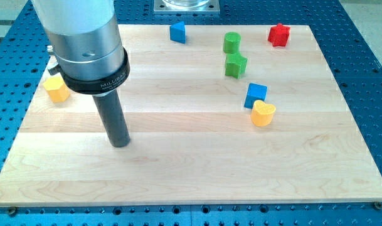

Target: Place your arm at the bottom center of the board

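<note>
Tip (120, 144), bare rod touching no block, on wooden board (191, 182) left of centre, above bottom edge; yellow block (56, 89) nearest, up-left; bottom-centre placement seemingly unfinished: rightward and downward travel remaining.

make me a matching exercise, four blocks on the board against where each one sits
Things:
1. red block
2. yellow heart
3. yellow block
4. green cylinder

Places:
A. by the board's left edge, partly behind the arm
B. right above the green star
C. top right corner of the board
D. touching the lower blue cube, right of centre

Pairs: 1-C, 2-D, 3-A, 4-B

My tip rests left of centre, away from all four.
</note>
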`<state>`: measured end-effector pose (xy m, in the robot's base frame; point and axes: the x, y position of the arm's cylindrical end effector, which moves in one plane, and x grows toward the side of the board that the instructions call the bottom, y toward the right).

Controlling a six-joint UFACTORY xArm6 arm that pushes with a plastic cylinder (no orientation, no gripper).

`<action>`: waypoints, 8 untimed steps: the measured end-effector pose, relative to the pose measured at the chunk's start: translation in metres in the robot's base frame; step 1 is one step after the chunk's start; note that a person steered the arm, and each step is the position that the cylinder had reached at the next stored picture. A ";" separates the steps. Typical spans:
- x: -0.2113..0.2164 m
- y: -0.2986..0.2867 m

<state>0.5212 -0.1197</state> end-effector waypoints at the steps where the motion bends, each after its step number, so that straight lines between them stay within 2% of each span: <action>1: 0.000 0.008; 5: -0.001 0.009; 6: 0.038 0.053; 7: 0.057 0.123; 8: 0.048 0.146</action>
